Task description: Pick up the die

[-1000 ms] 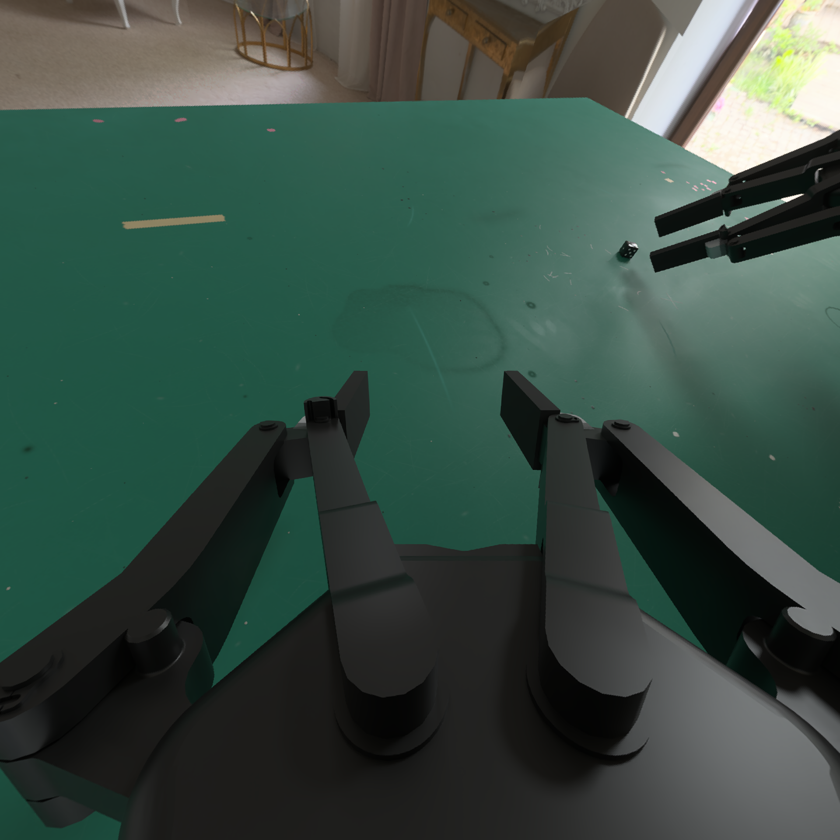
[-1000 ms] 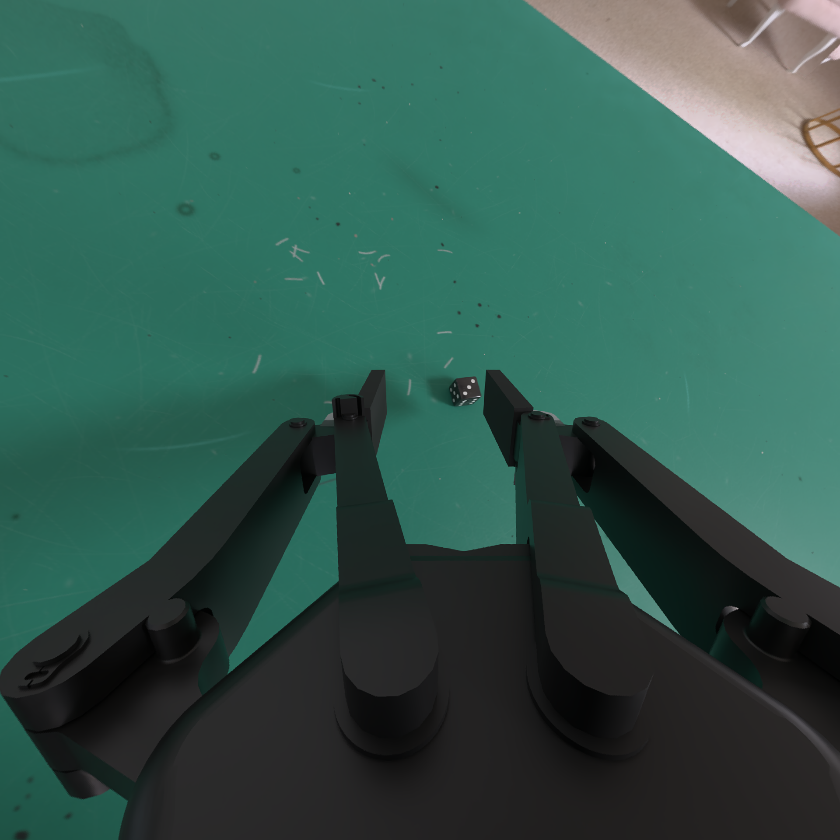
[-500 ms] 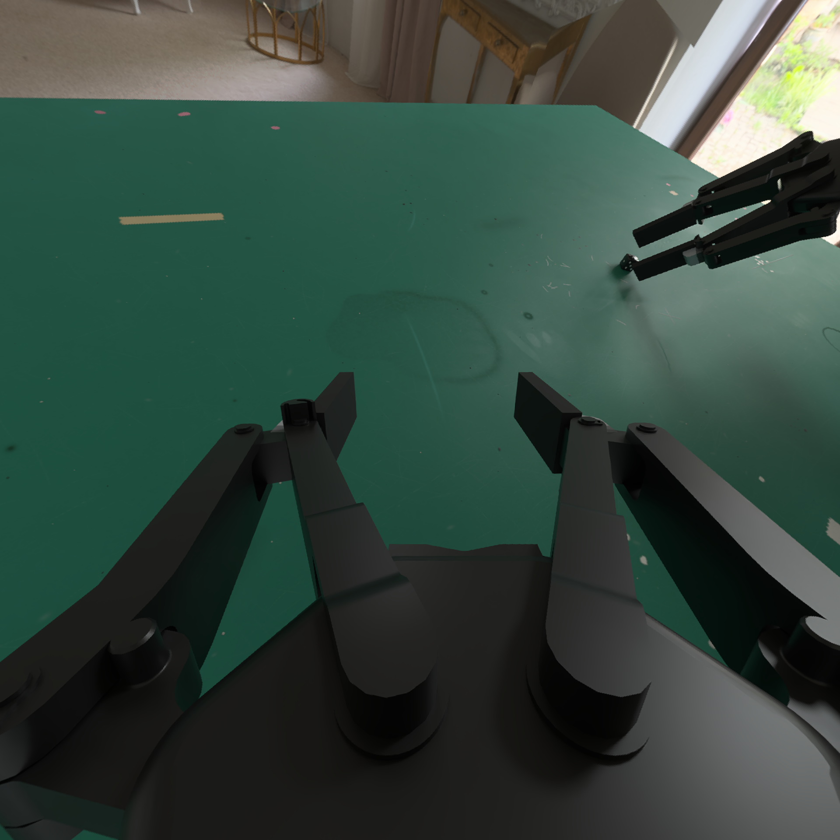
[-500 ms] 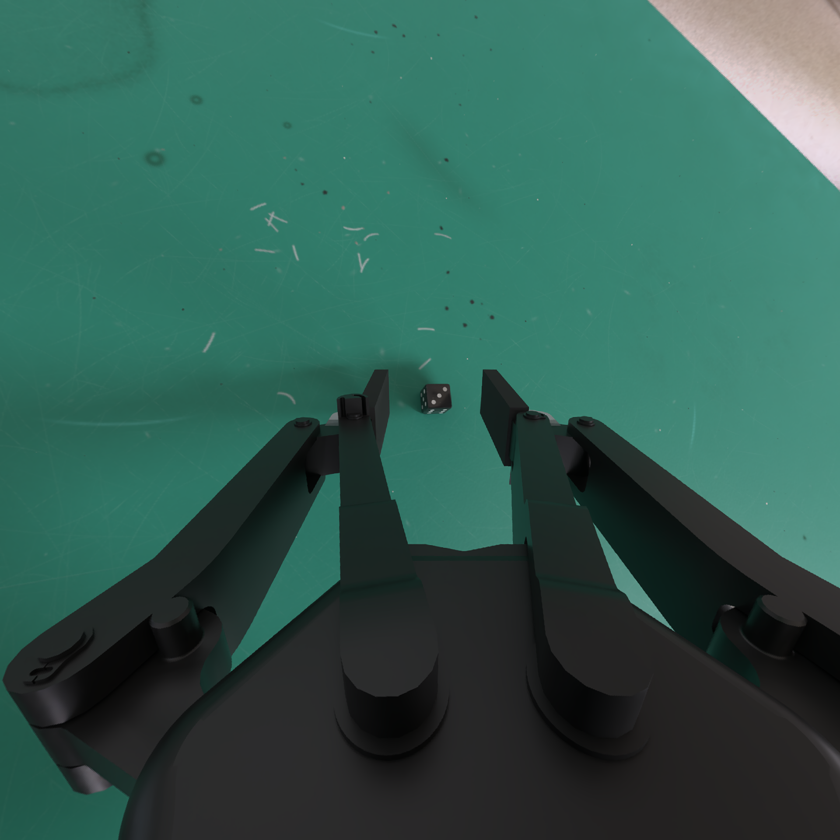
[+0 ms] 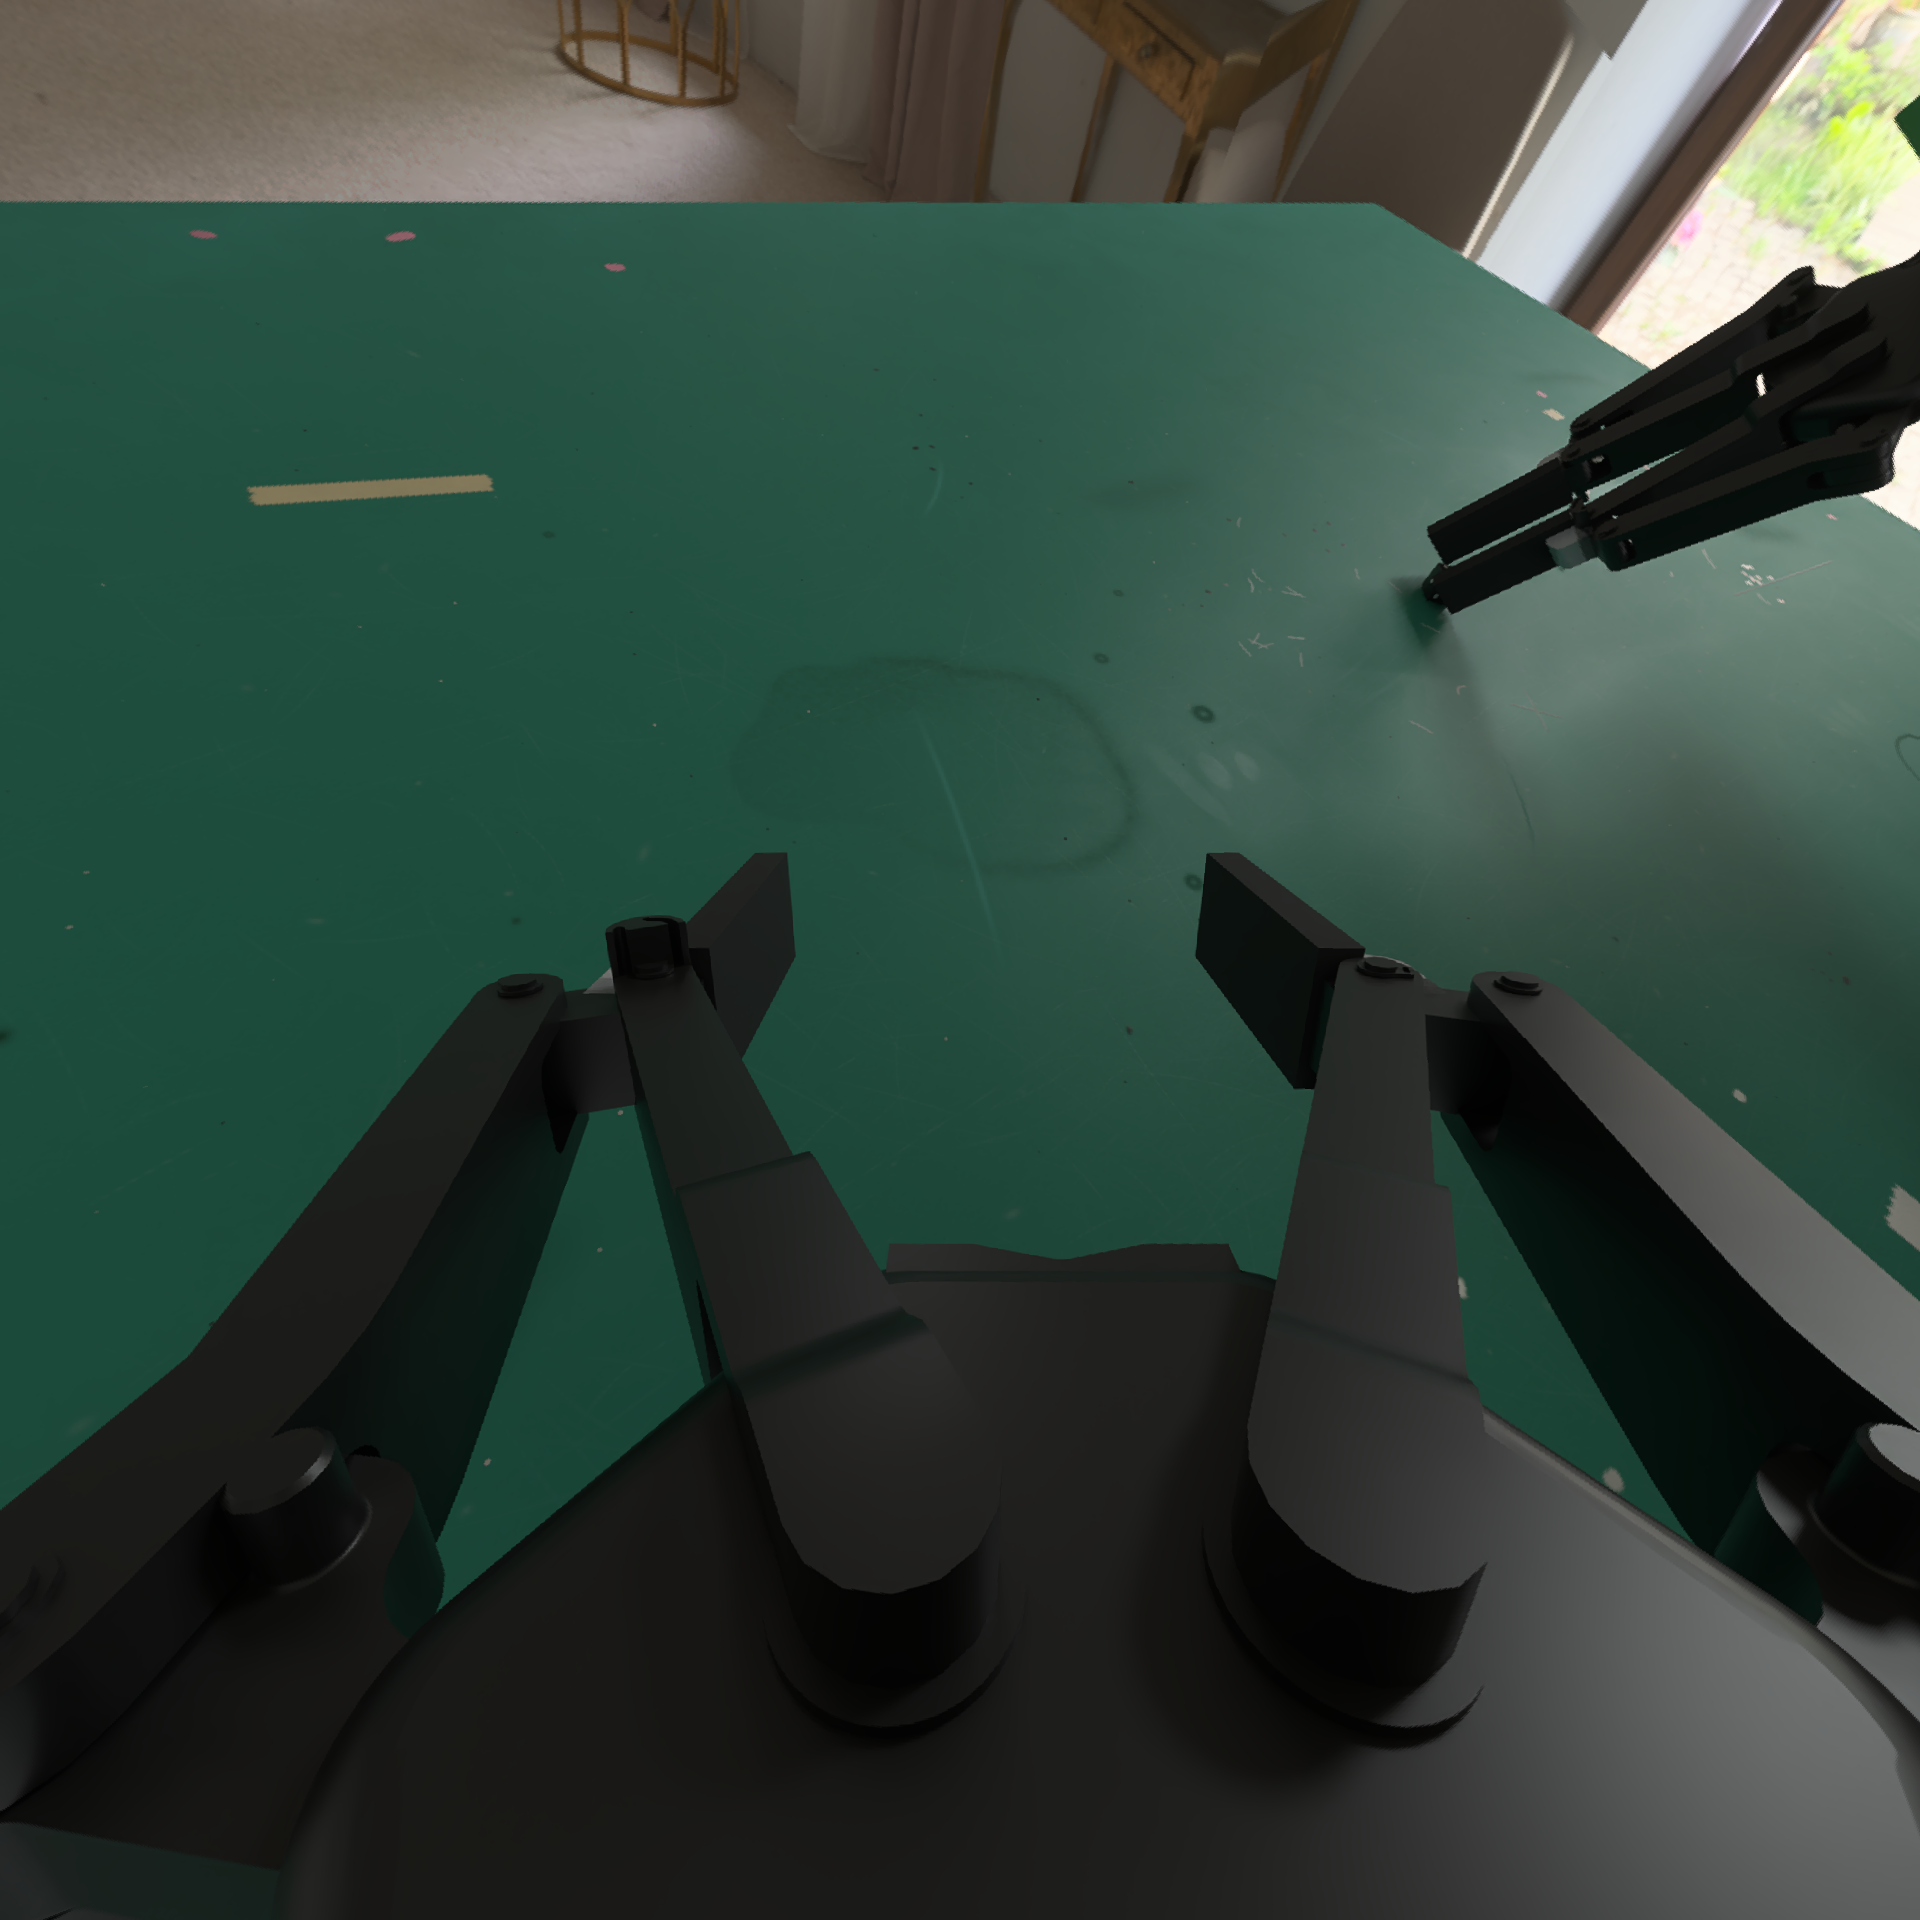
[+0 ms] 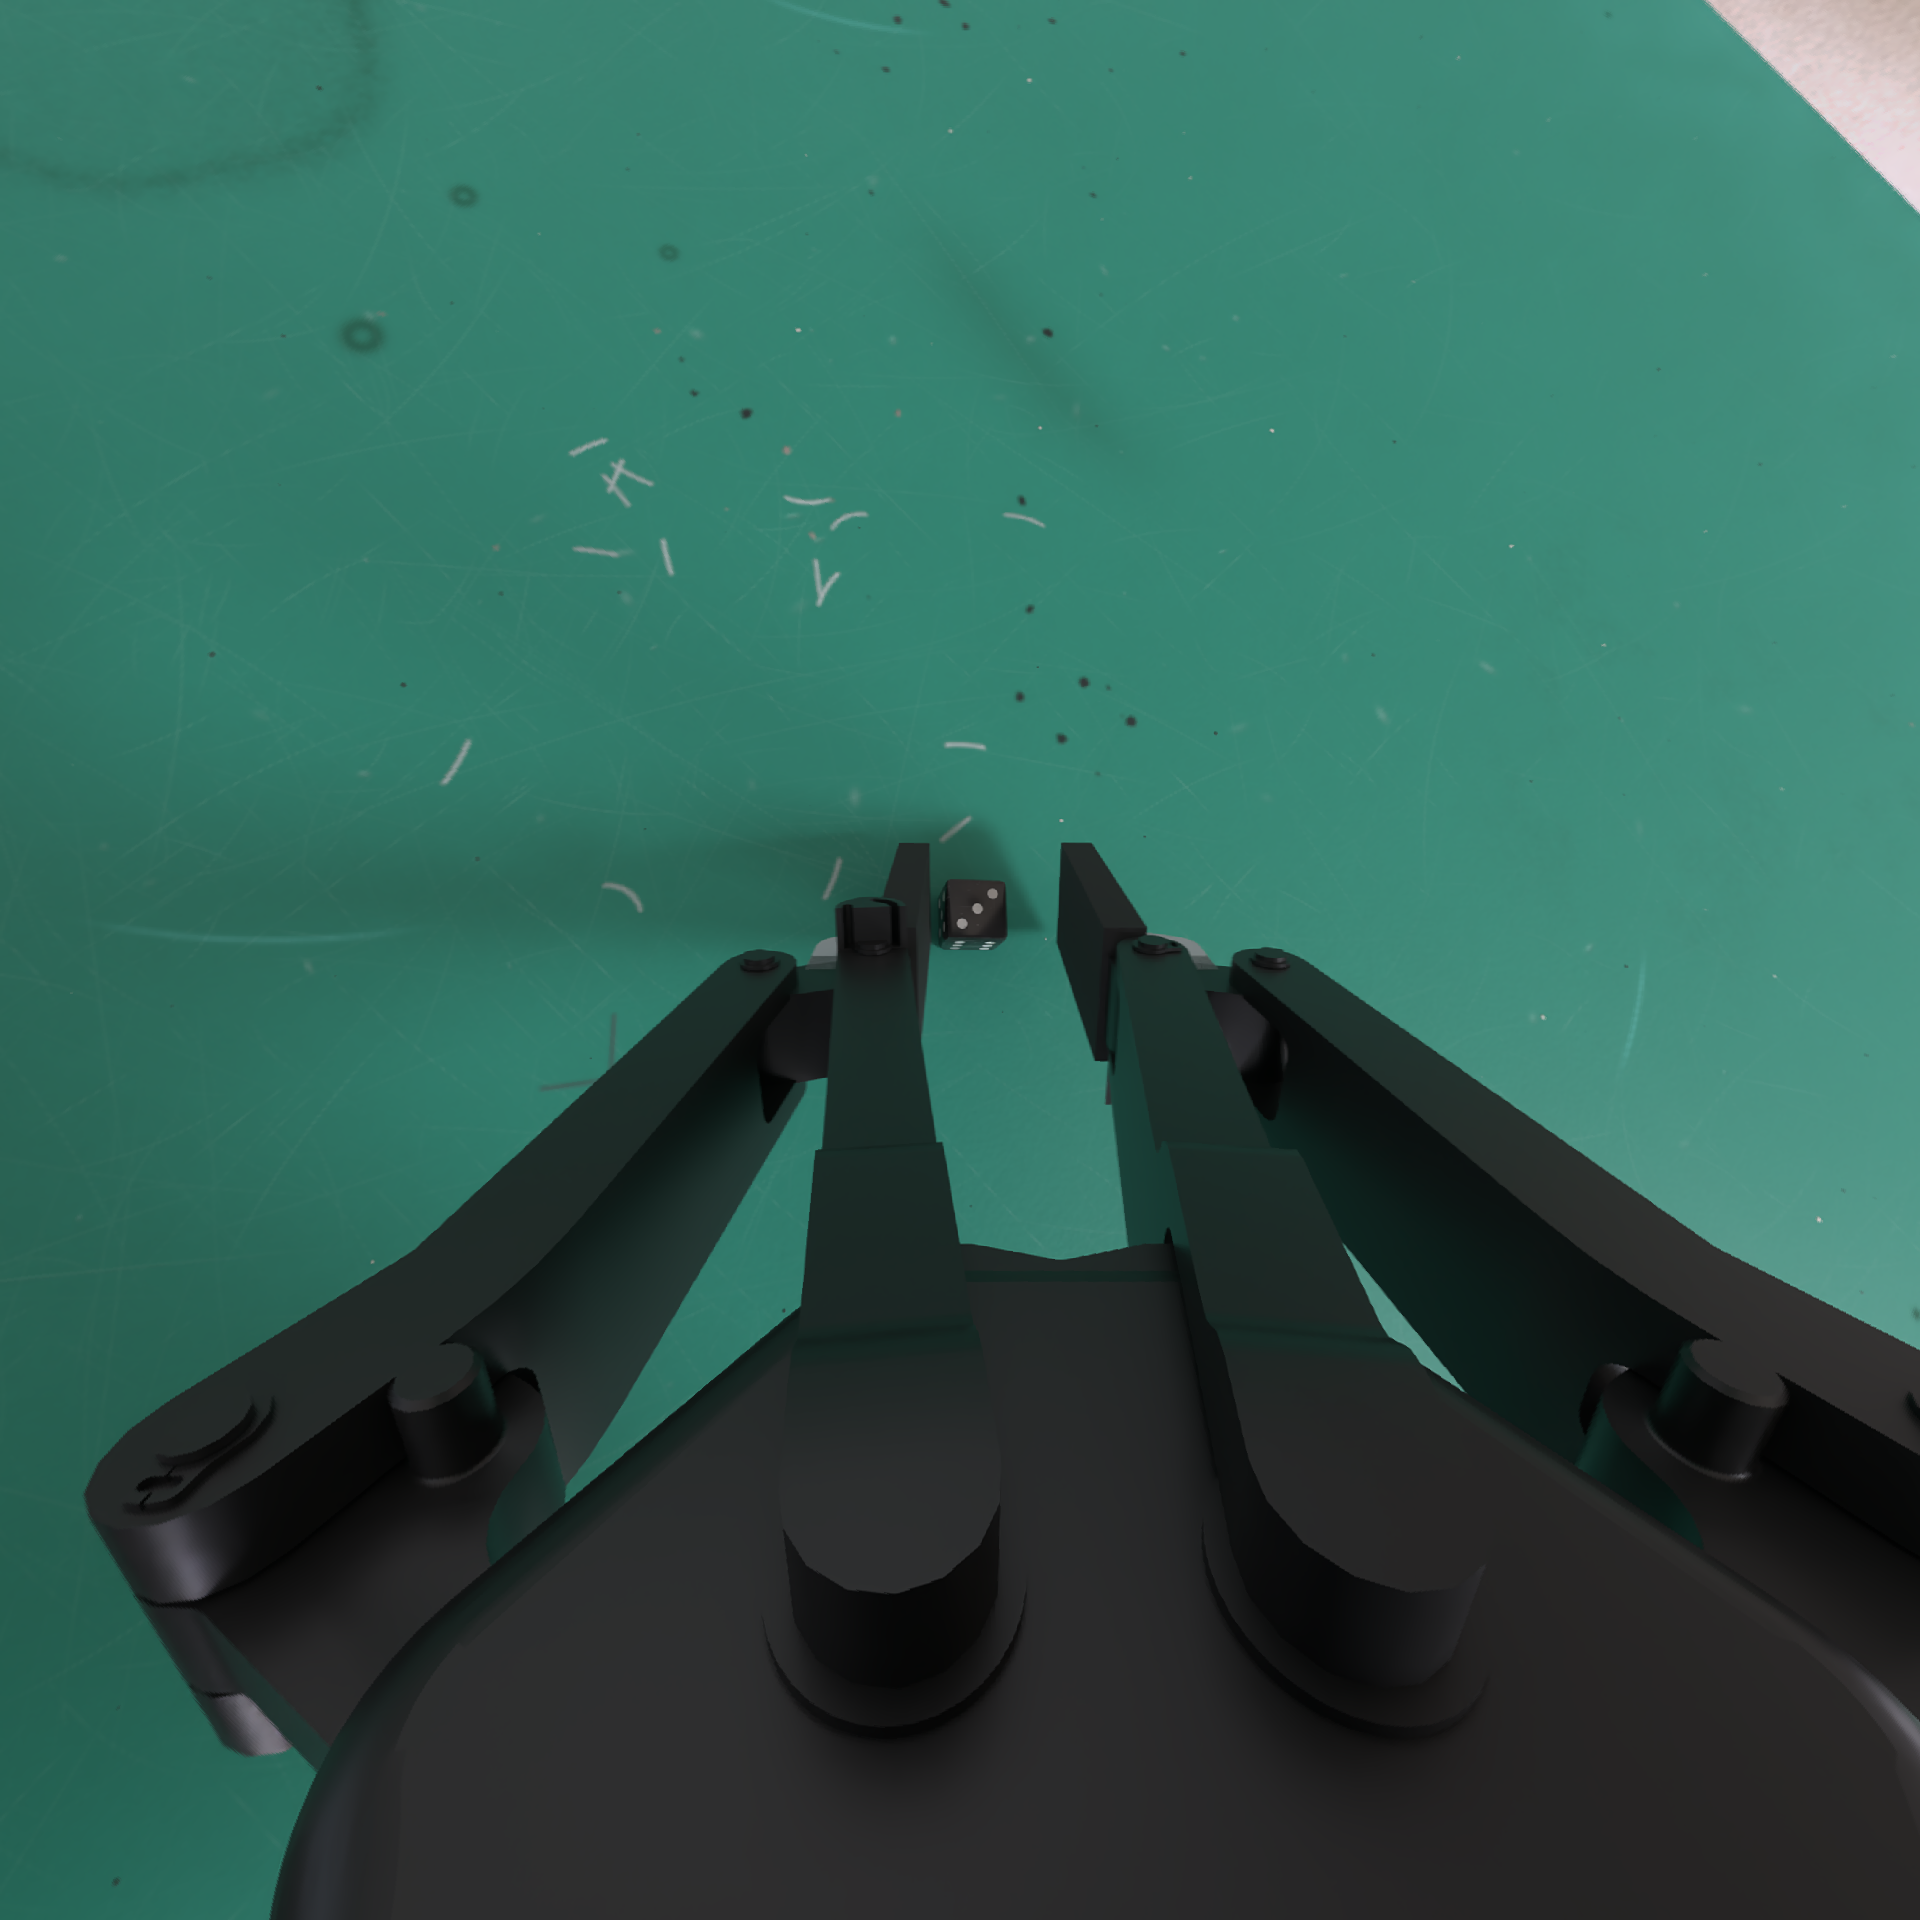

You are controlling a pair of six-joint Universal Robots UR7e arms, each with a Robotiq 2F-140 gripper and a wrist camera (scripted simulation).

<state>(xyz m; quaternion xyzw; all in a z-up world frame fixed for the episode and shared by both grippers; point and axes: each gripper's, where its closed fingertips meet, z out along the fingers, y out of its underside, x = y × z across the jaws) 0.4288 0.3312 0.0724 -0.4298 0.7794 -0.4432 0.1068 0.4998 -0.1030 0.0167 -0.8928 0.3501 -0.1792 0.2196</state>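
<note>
I have my right tool (image 6: 987,894) spread apart astride the black die (image 6: 974,914), which sits ungrasped on the green surface (image 6: 1351,520) beside one finger, closing and lifting undone, while my left tool (image 5: 992,914) hangs released well apart.

The die (image 6: 974,912) sits on the tabletop (image 6: 1455,520) between the right tool's (image 6: 992,883) fingers, just beside the left one. The left tool (image 5: 992,914) hangs well apart.
</note>
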